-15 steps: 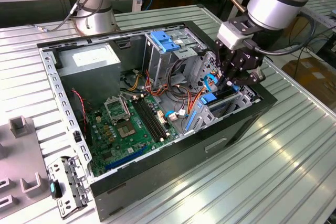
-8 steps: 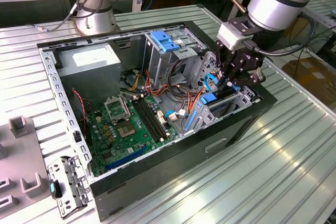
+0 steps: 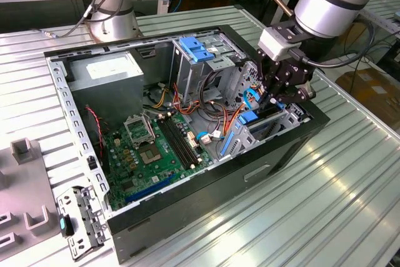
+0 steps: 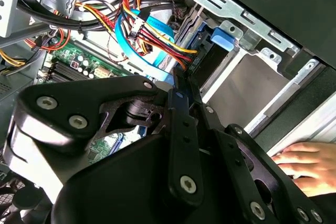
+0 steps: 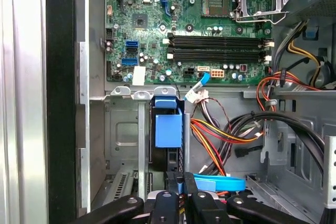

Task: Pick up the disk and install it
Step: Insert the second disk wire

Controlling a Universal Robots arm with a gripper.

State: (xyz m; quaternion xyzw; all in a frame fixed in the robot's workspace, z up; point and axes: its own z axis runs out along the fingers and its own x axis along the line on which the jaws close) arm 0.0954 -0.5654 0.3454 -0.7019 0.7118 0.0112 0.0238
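I'm seeing the gripper (image 3: 270,99) clamping the disk (image 5: 168,129) edge-on, black fingers (image 5: 168,203) pinching narrow on its blue plastic rail. Blue plastic rail is sitting between the fingertips, inside the grey sheet-metal bay (image 5: 123,140). Cable bundle (image 5: 231,135) is crowding one side; little clearance.

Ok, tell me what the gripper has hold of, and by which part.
It appears to hold the disk, which stands on edge in the drive bay. The gripper is closed on the disk's near edge, at its blue rail.
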